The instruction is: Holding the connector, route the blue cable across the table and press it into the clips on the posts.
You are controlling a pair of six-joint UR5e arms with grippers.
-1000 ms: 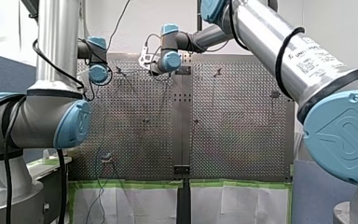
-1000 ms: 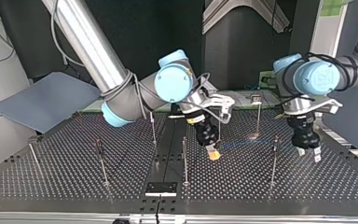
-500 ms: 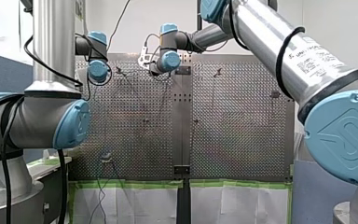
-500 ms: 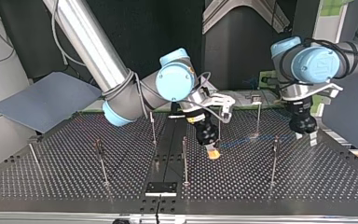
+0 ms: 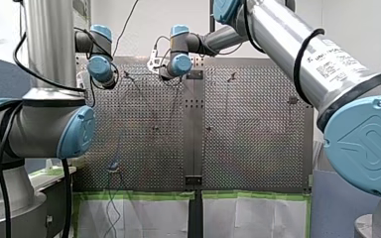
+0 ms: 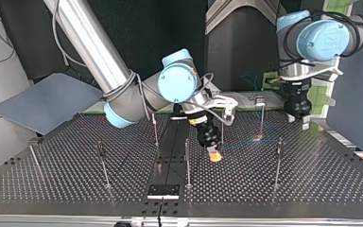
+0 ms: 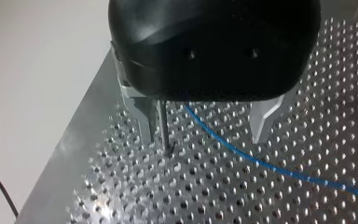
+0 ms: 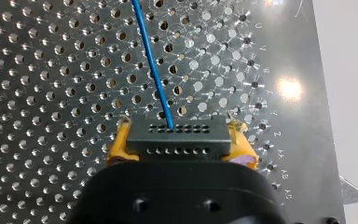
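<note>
While my right hand (image 8: 181, 142) pinches the connector (image 8: 177, 136), blue cable (image 8: 151, 60) running ahead, left hand (image 7: 204, 135) spread over it.

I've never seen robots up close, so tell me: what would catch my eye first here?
Two big silver-and-blue arms reach over a perforated table studded with thin posts. In the top view's middle, my right gripper has its yellow-padded jaws shut on a black connector, from which a blue cable runs off. My left gripper hangs open above that cable near the table's edge.
</note>
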